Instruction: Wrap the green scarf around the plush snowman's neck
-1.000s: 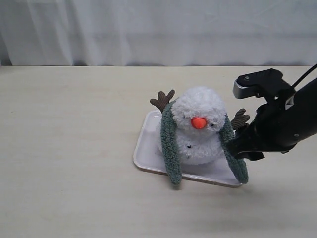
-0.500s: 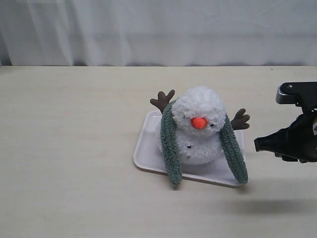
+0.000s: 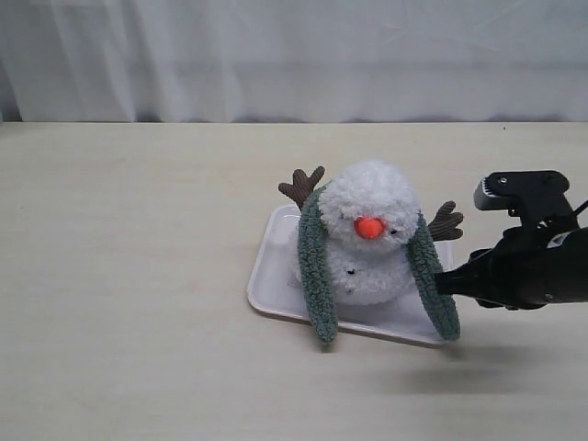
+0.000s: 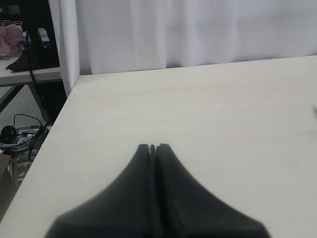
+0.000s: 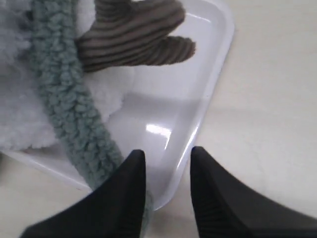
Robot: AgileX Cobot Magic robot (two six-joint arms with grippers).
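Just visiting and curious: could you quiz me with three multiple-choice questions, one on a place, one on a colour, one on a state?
1. The plush snowman sits: A on a shelf; B on a white tray; C in a basket.
2. Its nose is: A orange; B blue; C black.
3. The right arm's jaws are: A shut tight; B open; C out of view.
Answers: B, tray rim shows around it; A, plainly orange; B, right wrist view shows a gap between them.
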